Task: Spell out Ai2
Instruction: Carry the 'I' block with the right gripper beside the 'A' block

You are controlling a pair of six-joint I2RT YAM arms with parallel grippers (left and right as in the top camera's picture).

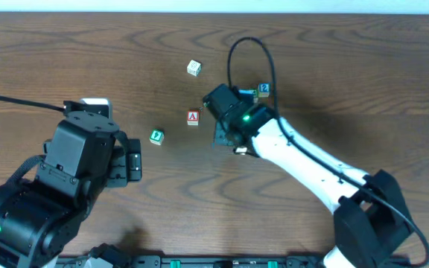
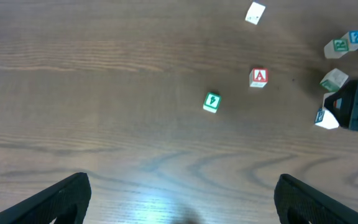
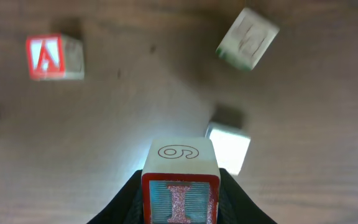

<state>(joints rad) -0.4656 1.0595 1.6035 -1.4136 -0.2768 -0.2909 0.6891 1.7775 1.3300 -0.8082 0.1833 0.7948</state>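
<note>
Right end effector (image 3: 179,190) has a block. It's pinching the I block (image 3: 180,203), with a dark finger on each side of it. The red-framed "I" faces the wrist camera and a "6" sits on the face above it. It is held well off the bench (image 1: 65,52).

Everything here is placed from the A block (image 1: 193,117). The A block sits apart from the others on the wood, its red letter facing up. In the right wrist view, the I block is right of it and nearer the camera, not touching it. A bright white block (image 3: 229,147) lies just beside the I block on the side away from the A block. A pale tilted block (image 3: 247,38) lies further off to the A block's right.

From overhead, a green block (image 1: 156,136) sits down and left of the A block, near but apart. A white block (image 1: 193,68) lies straight above the A block. A blue block (image 1: 263,89) sits off to the A block's upper right, with another block (image 1: 253,94) tight against it.

Left end effector (image 2: 182,180) is spread wide with nothing between its fingers. It hangs well down and left of the A block, beyond the green block.
</note>
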